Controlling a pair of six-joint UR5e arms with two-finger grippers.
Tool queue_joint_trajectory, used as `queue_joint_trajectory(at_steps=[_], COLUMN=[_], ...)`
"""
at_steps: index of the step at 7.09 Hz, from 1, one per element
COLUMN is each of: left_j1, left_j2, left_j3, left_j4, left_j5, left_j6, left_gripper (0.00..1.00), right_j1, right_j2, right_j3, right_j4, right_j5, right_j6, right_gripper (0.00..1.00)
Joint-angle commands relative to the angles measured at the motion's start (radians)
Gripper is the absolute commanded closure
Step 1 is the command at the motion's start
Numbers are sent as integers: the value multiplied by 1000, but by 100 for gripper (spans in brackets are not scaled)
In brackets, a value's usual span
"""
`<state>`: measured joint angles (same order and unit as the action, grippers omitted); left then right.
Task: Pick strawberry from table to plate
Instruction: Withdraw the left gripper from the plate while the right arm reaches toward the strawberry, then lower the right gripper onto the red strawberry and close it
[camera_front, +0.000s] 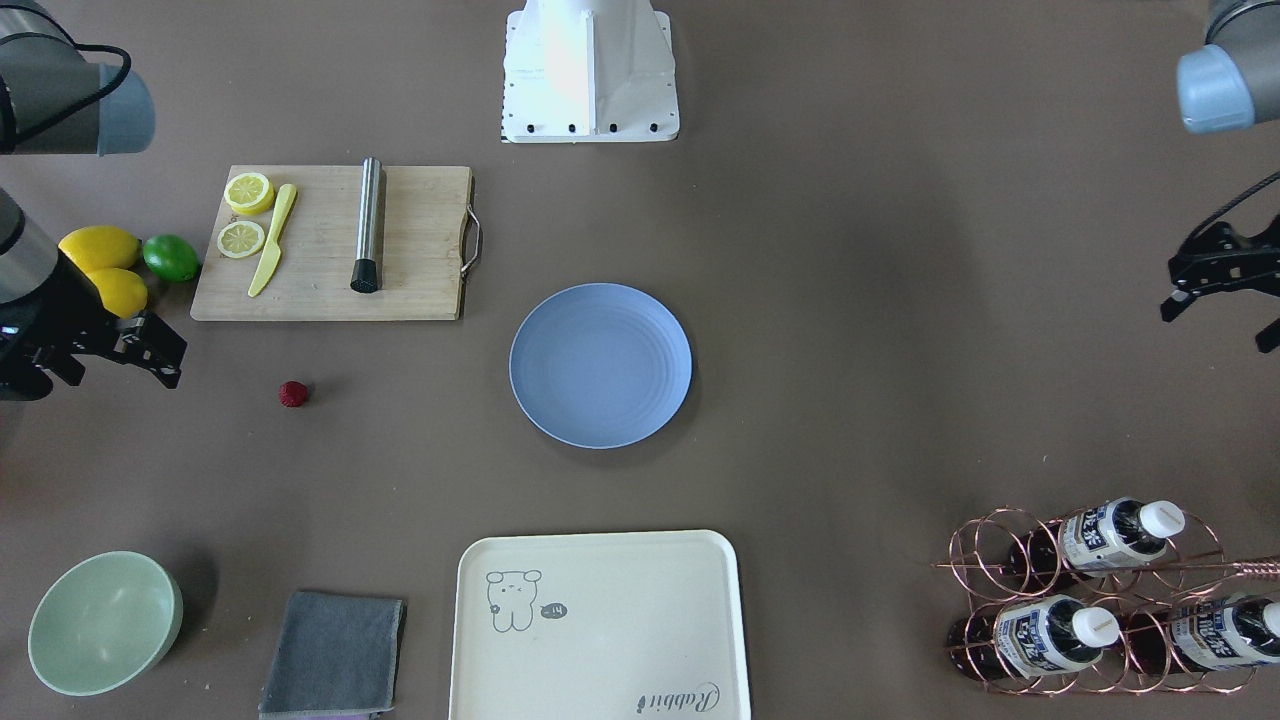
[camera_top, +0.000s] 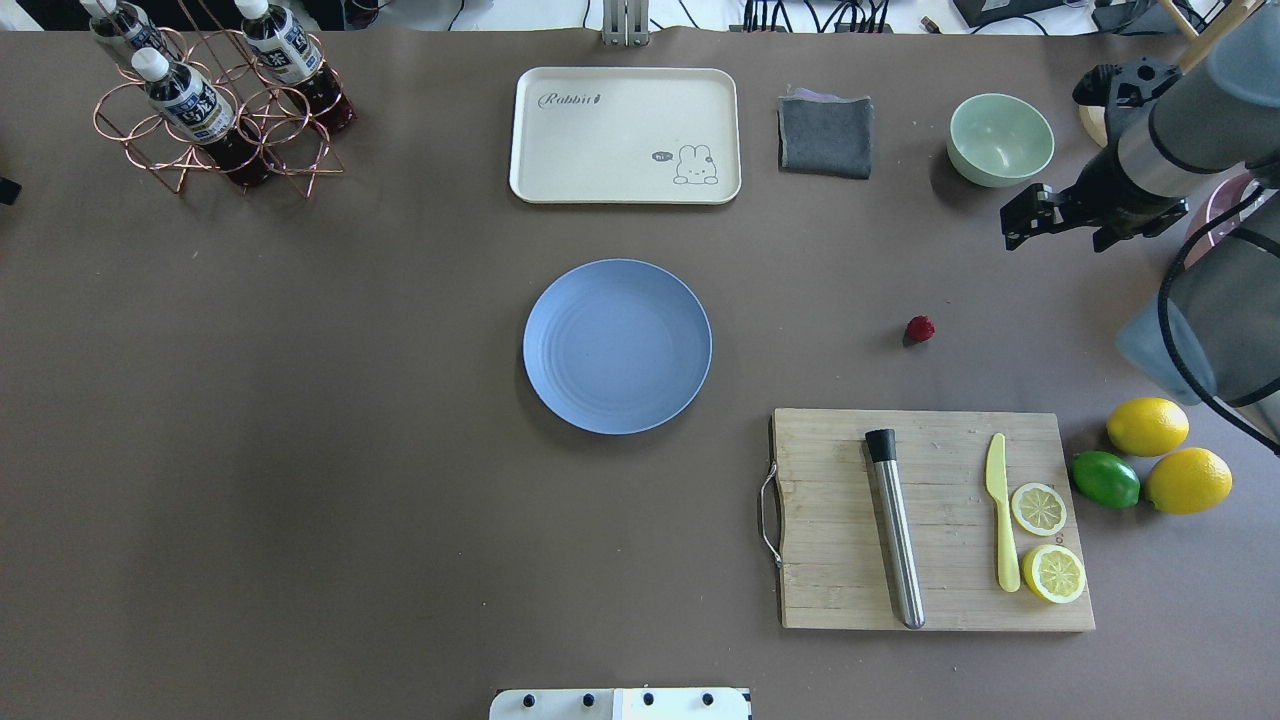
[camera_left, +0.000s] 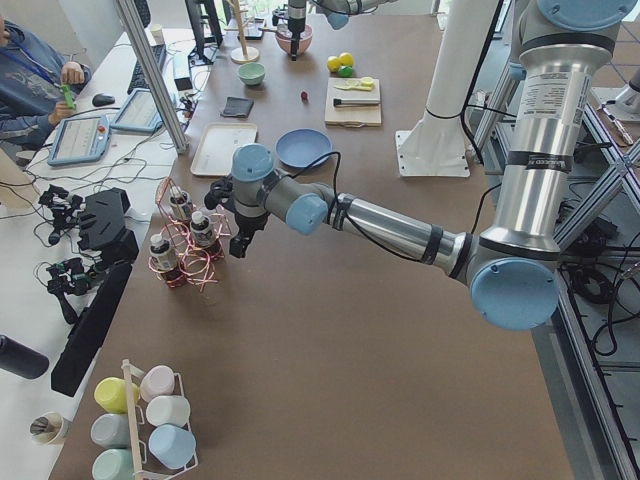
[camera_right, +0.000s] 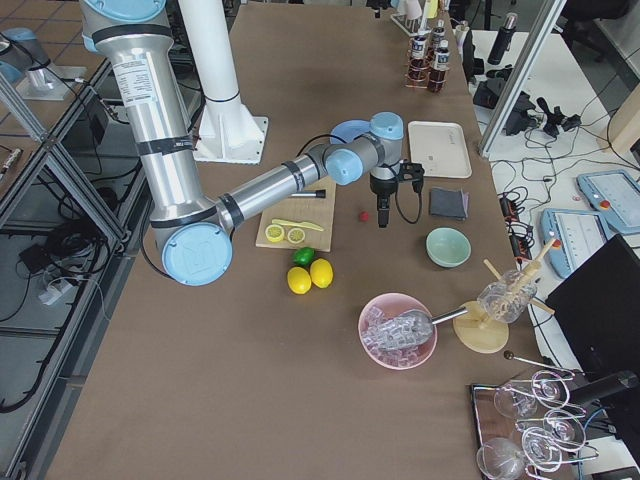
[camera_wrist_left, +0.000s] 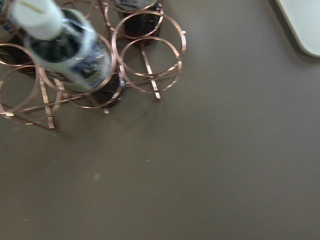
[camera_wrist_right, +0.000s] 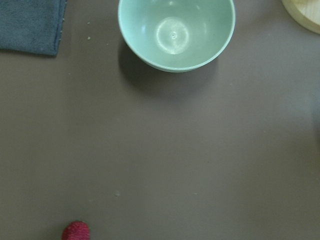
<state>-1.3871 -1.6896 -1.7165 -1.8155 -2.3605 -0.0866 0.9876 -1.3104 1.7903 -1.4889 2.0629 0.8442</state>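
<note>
Neighbouring the strawberry (camera_front: 293, 394) — cutting board (camera_front: 420, 250), lime (camera_front: 171, 257), lemons (camera_front: 98, 247).

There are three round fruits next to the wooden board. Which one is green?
The lime, the one lying closest to the cutting board. The other two beside it are yellow lemons.

A robotics lab is indicated: 2 arms (camera_left: 390, 225) mounted at a table (camera_left: 330, 380), aluminium frames (camera_left: 152, 70), pendants (camera_left: 78, 138) and cables (camera_left: 40, 172) on a side bench (camera_left: 25, 250).
</note>
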Motion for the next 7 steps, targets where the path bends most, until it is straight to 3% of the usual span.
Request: queue_joint_trajectory(at_steps=[1, 2, 4, 7], left_j1=[-125, -127, -125, -125], left_j2=[55, 115, 130, 130], left_j3=[78, 71, 66, 63], left_j4=[2, 2, -11, -33], left_j5=[-43, -48, -52, -54], left_j6=[114, 132, 134, 134], left_gripper=[2, 2, 2, 2], right_j1=[-93, -124, -162, -225], right_j2=[19, 38, 39, 27], right_j3=[-73, -124, -164, -172], right_j4=[163, 235, 304, 311], right_j5=[-50, -82, -99, -148], right_j6=[151, 200, 234, 300], right_gripper=[1, 2, 5, 14])
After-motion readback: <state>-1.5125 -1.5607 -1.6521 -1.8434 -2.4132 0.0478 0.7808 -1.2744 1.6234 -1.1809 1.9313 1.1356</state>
